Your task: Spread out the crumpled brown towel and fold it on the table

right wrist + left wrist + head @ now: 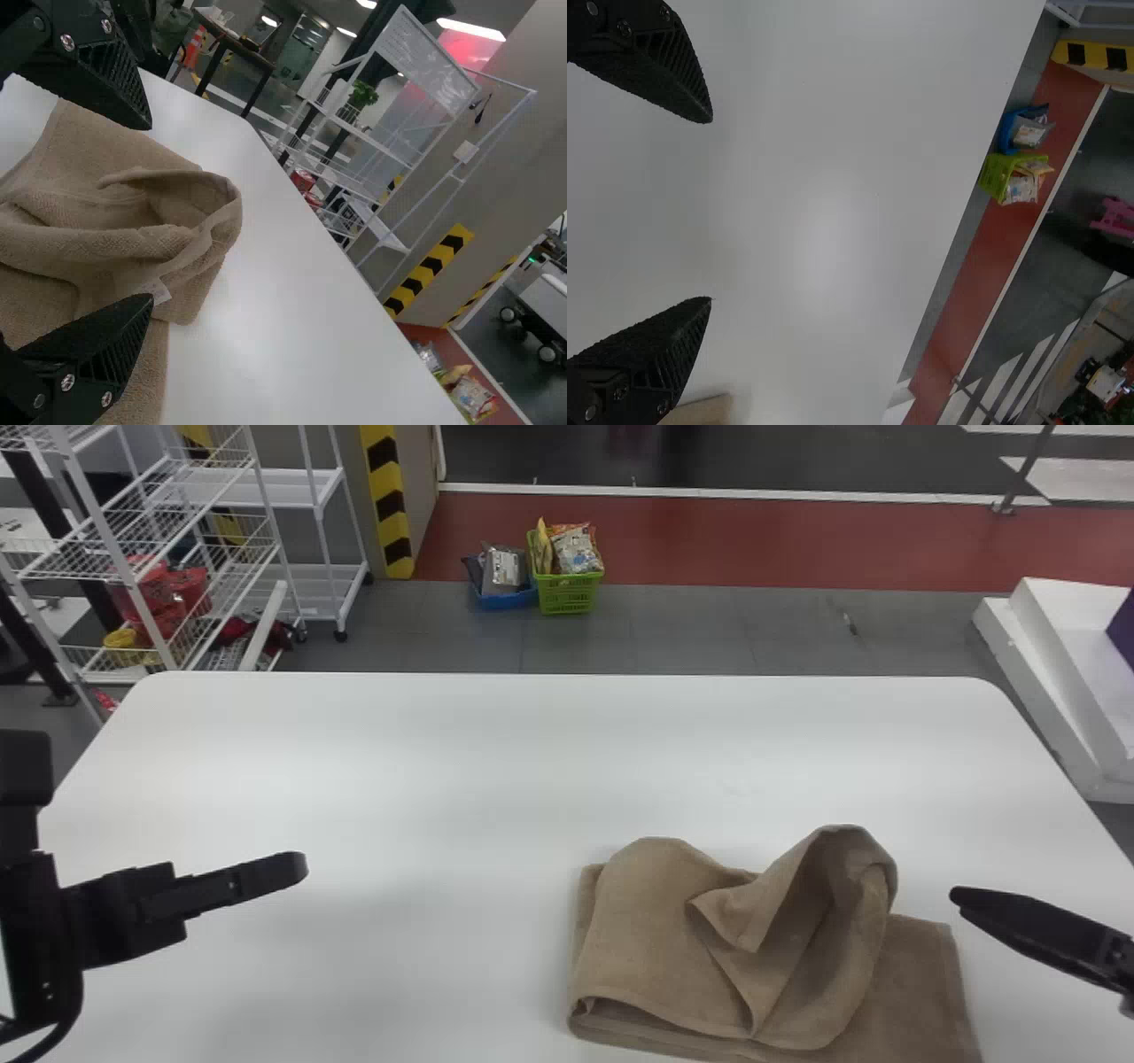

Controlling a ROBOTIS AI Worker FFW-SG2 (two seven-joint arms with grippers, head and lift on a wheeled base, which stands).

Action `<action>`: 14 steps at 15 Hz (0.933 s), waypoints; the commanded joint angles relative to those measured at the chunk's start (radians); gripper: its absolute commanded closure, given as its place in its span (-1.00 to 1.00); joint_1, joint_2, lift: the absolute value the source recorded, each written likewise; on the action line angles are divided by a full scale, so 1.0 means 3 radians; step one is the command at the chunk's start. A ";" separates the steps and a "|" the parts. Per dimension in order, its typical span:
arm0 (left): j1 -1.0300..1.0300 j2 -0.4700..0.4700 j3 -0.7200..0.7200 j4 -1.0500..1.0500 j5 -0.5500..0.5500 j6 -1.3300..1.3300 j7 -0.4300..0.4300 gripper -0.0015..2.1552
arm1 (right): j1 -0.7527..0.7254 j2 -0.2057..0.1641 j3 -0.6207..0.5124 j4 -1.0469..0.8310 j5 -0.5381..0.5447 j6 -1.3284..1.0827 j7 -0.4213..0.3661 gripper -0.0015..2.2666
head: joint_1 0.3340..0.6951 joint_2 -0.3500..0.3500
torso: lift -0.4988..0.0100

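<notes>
Both arms at table height, one at each side of my work area. Left gripper (291, 867): out over the left part of the white table (399, 779), well apart from the cloth. Its fingers stand wide apart, with a gap between the tips in its wrist view. Right gripper (967, 899): over the right part of the table, just to the right of the cloth and pointing in at it. Fingers also apart; from the head I see bare tabletop between the tip and the fabric.

Brown towel (656, 930): lying on the near right part of the table, partly layered and still uneven. The left portion is doubled over, with stacked layers at its near left edge. Toward the far side, right of its middle, a loose fold stands up in a rounded hump, hollow beneath, with a corner turned over beside it. A flatter layer extends under and to the right of the hump. The right wrist view gives me a small pale tag (155, 290) on the raised part.

Floor past the far table edge: green basket (567, 593) of packets, with a blue basket (507, 600) just to its left. White wire rack (106, 540) at far left.
</notes>
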 commanded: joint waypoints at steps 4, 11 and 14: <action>-0.0034 -0.0003 -0.0040 0.0007 0.0001 0.0014 -0.0008 -0.92 | 0.0276 -0.0035 0.0340 0.0114 0.0412 -0.1982 0.0011 -0.80 | 1.00 -0.23 | 0.46; -0.0039 0.0002 0.0037 0.0012 -0.0004 0.0014 -0.0029 -0.92 | 0.0312 -0.0291 0.0622 0.0686 0.0617 -0.2842 0.0011 -0.63 | 1.00 -0.15 | 0.46; -0.0059 0.0002 0.0037 0.0038 -0.0010 0.0014 -0.0029 -0.92 | 0.0343 -0.0357 0.0744 0.0865 0.0617 -0.3036 0.0011 -0.58 | 1.00 -0.14 | 0.46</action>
